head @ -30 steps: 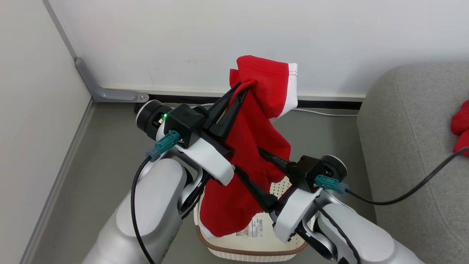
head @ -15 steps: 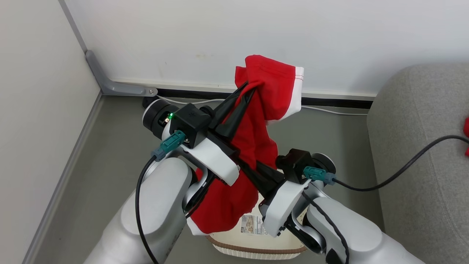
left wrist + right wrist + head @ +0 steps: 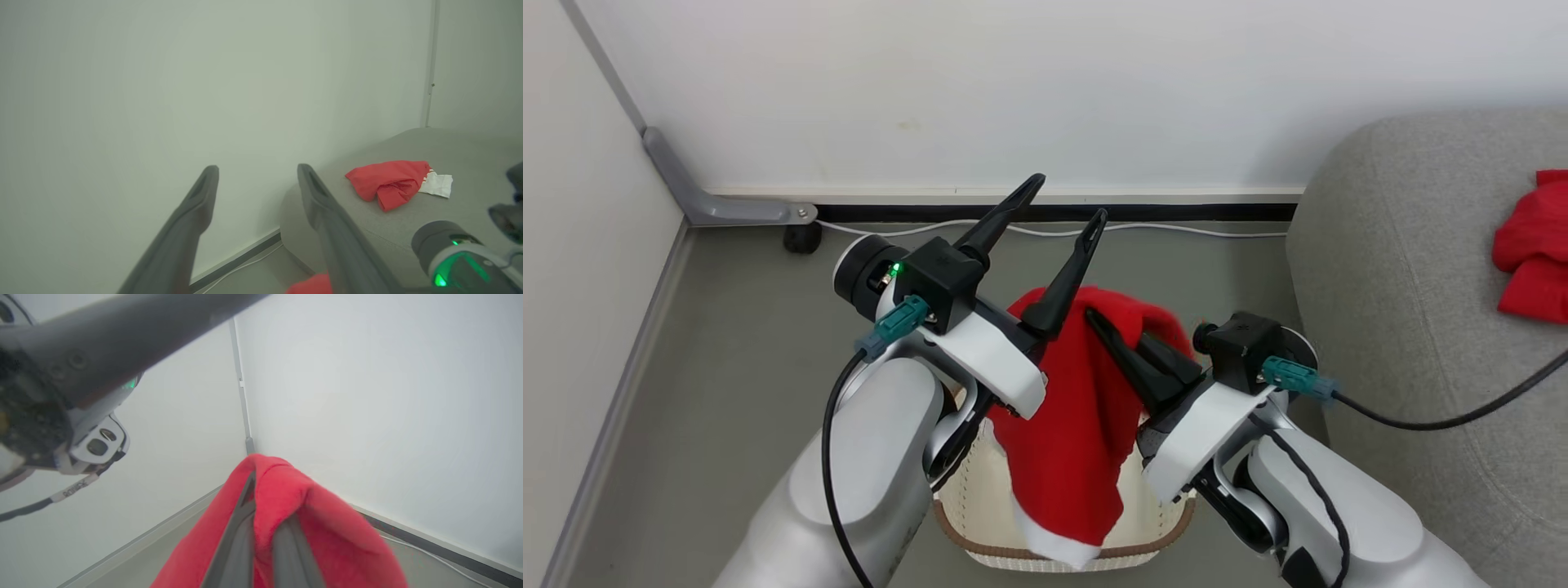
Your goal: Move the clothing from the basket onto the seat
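Limply hanging red garment [image 3: 1070, 408], white hem, above basket [image 3: 977, 490]

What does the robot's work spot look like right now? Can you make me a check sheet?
Surface: grey floor, with the basket standing on it.
Job's things: red garment hangs from the right hand over the white laundry basket; second red garment lies on the grey sofa.
Clutter: nothing seen.
Hands: left hand open, holding nothing; right hand shut on the red garment.
Cables: black cable runs from the right wrist toward the sofa; white cable lies along the wall foot.
Surroundings: white walls meeting in a corner, grey bracket at the base.
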{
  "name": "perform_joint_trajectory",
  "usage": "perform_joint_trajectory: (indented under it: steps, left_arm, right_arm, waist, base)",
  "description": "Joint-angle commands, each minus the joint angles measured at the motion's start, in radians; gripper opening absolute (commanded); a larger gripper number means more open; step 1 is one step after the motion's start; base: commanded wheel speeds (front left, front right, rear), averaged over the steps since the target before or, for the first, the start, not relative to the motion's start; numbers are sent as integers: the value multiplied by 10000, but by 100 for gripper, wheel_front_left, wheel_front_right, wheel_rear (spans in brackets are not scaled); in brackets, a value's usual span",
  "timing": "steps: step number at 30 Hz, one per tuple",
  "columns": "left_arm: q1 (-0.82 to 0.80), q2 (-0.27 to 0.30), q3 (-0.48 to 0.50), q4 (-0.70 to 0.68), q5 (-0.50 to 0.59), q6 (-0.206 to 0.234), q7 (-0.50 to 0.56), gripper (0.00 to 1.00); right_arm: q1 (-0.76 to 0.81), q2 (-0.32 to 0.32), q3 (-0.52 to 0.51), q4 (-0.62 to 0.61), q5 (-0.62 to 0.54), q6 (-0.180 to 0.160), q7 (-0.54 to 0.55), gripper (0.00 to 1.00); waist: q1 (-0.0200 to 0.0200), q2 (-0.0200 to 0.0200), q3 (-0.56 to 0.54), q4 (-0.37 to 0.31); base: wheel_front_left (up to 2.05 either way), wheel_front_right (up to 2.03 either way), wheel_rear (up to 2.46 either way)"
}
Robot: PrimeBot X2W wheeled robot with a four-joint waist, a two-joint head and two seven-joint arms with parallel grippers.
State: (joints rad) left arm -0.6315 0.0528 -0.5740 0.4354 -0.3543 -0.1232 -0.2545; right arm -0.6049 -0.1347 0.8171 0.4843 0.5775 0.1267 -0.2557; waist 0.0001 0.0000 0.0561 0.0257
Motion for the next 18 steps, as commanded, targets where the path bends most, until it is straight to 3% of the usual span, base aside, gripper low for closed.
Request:
perform_joint_trajectory:
  steps: [1,8,18]
  left_arm:
    - [-70,193,357,-182,-68,-20,-69,100]
    - [398,304,322,-242,-26,-52,-70,100]
    - [1173,372,-29,-572,-100,-71,-71,100]
  right_arm:
    - [214,22,-249,-443,-133,40,-61,0]
    - [790,-169,-1469,-1063,-350,40,-61,0]
    - [1487,-287,-2862,-1942,-912,40,-61,0]
  waist:
    - [-1,0,24,-239]
    - [-1,0,28,-920]
    - [-1,0,-63,-2442]
  base:
    - [0,0,0]
    - [0,0,0]
    - [0,0,0]
